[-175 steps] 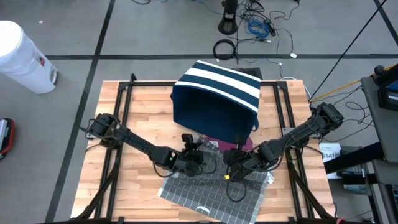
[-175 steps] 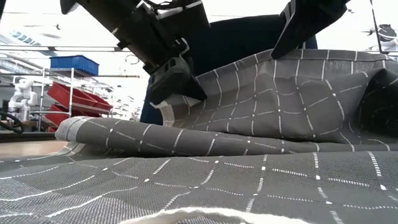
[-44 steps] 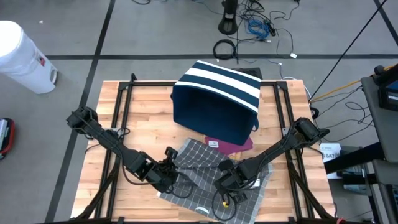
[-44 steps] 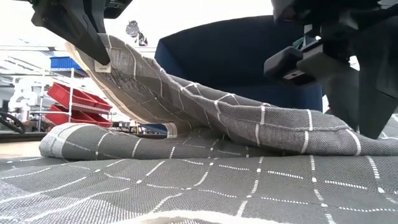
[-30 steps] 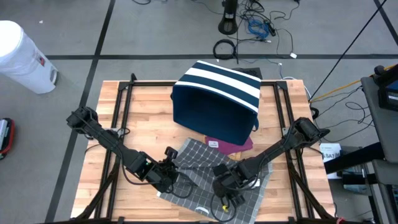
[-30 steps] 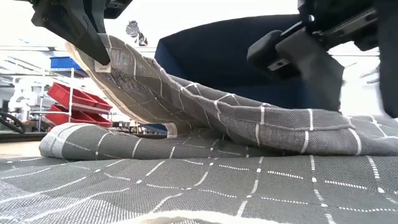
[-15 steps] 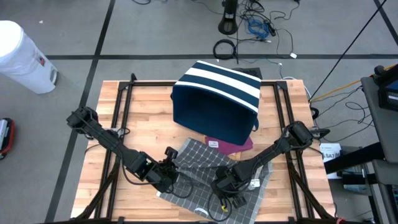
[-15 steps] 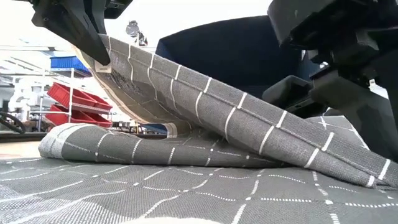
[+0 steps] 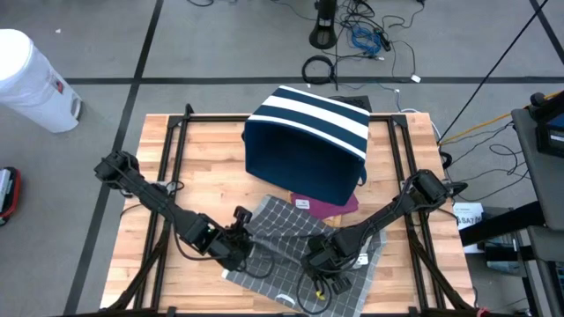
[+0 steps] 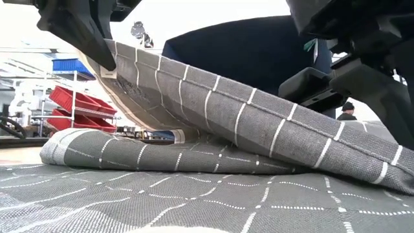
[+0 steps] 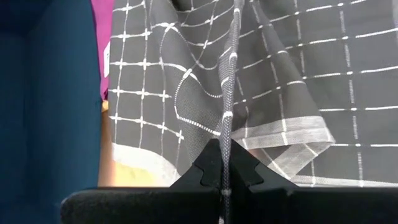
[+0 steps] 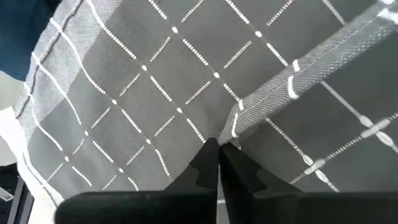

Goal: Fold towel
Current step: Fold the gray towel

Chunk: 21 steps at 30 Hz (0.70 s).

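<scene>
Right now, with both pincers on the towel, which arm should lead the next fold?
Probably the left. The left pincer holds its towel edge raised well off the table, free to carry over. The right pincer is shut on the same edge low, near the lower layer.

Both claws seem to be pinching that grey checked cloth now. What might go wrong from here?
The left gripper and right gripper each pinch only a thin edge of the grey checked towel, so it may slip free when pulled. The stretched edge between them sags unevenly, so the fold could land crooked. The navy and white striped fabric bin and magenta cloth sit close behind; a forward sweep might drag or bump them.
</scene>
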Tool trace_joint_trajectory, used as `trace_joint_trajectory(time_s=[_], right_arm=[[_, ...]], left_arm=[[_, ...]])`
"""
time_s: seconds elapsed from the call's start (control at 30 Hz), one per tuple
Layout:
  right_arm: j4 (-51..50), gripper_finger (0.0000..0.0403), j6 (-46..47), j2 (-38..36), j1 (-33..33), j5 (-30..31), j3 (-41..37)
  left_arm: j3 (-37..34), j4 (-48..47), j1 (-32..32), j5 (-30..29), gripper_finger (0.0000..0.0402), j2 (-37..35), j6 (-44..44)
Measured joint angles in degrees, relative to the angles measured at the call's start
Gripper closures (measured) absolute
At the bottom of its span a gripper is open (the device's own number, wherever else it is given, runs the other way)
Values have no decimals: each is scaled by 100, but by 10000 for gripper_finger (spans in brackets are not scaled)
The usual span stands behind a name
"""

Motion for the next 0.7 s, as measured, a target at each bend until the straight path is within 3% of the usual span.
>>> trace_joint_trajectory(time_s=[0.3,0.7], right_arm=[[-257,402,717,-624,122,28,0],[405,403,2749,-999,183,-859,0]], left_arm=[[0,-17,48,0,401,0,2],[0,15,57,146,401,46,-19]])
